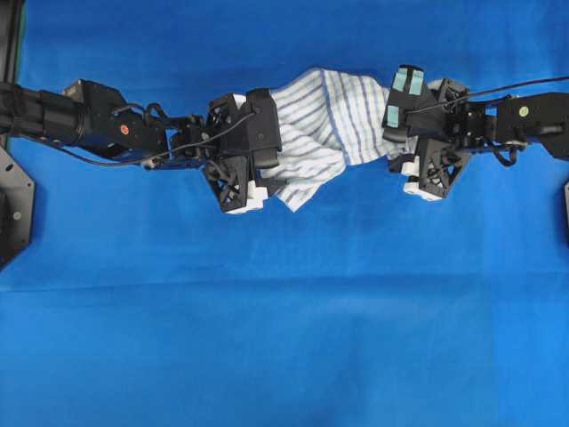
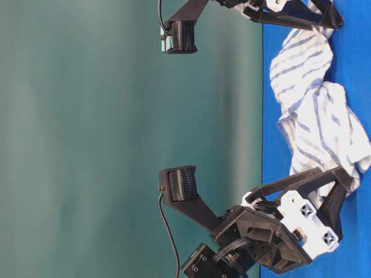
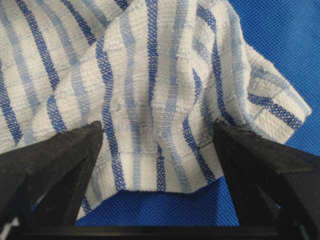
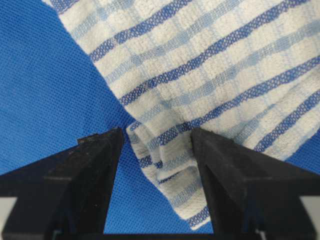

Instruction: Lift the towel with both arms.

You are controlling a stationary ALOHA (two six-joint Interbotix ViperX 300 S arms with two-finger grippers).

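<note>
The white towel with blue and grey stripes [image 1: 320,124] lies bunched on the blue tablecloth between my two arms. My left gripper [image 3: 157,131] is open. Its black fingers [image 3: 60,155] straddle the towel's hemmed left edge [image 3: 150,90], with cloth filling the gap between them. My right gripper [image 4: 156,134] is open too. A folded corner of the towel [image 4: 170,150] sits between its fingers, against the right one, with bare blue cloth beside the left one. In the table-level view the towel [image 2: 313,116] rests in a crumpled heap, with a gripper at each end.
The blue tablecloth [image 1: 284,338] covers the whole table. A black fixture [image 1: 13,209] stands at the left edge. Cables run along both arms. A plain green backdrop [image 2: 87,139] stands behind the table.
</note>
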